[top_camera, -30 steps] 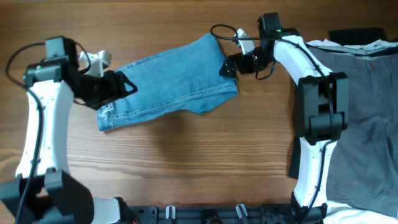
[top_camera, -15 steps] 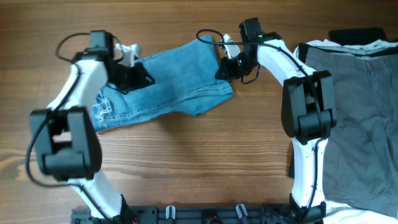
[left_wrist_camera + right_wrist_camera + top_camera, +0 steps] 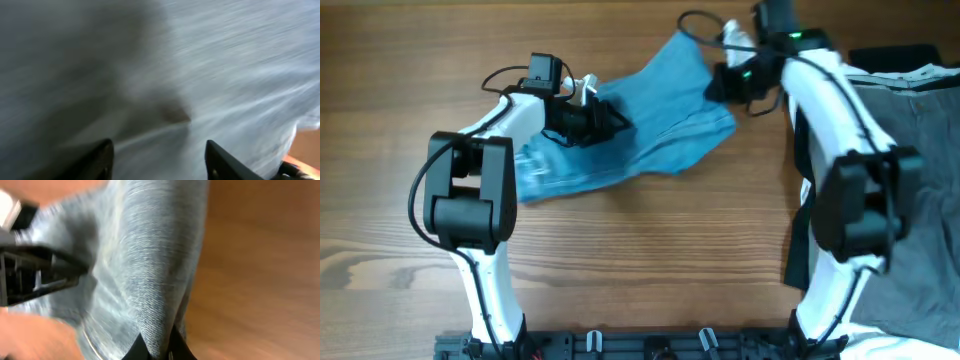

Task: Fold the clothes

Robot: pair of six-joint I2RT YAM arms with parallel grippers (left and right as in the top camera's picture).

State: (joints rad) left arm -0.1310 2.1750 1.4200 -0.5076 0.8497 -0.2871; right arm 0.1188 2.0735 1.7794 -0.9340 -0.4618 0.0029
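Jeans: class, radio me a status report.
Right gripper shut on jeans. Left gripper open over the denim. Jeans rumpled, fold unfinished. Grey garment lies apart.

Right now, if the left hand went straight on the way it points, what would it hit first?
The jeans: blurred denim fills the view right ahead of the left hand, possibly touching it.

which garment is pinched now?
The light blue jeans: the right pincer is shut on their edge. The grey garment at far right has no pincer on it.
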